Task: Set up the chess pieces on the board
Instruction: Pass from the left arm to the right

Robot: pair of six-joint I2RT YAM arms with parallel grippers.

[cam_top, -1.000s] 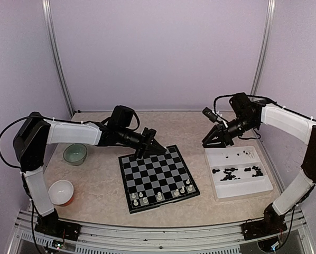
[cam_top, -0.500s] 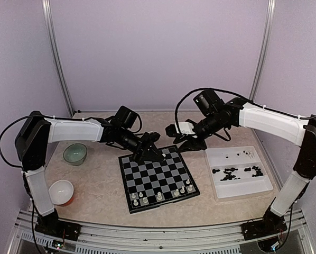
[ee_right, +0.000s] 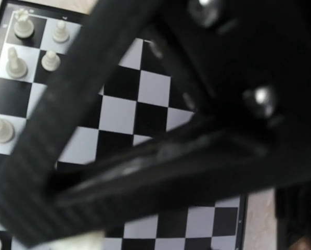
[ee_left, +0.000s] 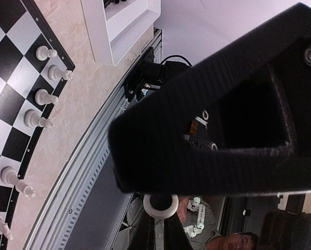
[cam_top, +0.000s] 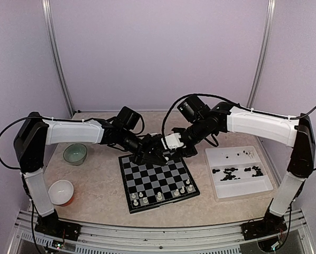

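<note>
Left gripper (cam_top: 159, 157) closed over the board's (cam_top: 158, 180) upper edge; right gripper (cam_top: 185, 151) just beside it, grip state unclear.

Top external: we look from high behind the arm bases, down and forward over the whole table (cam_top: 94, 180) to the back wall.

Left wrist: close and rolled sideways, facing past the board (ee_left: 10, 57) toward the table's near rail (ee_left: 93, 172).

Right wrist: very close above the board, looking down, blurred.

All three share the board's row of white pieces (cam_top: 159, 196). Top and left wrist also share the white tray (cam_top: 242, 193).
</note>
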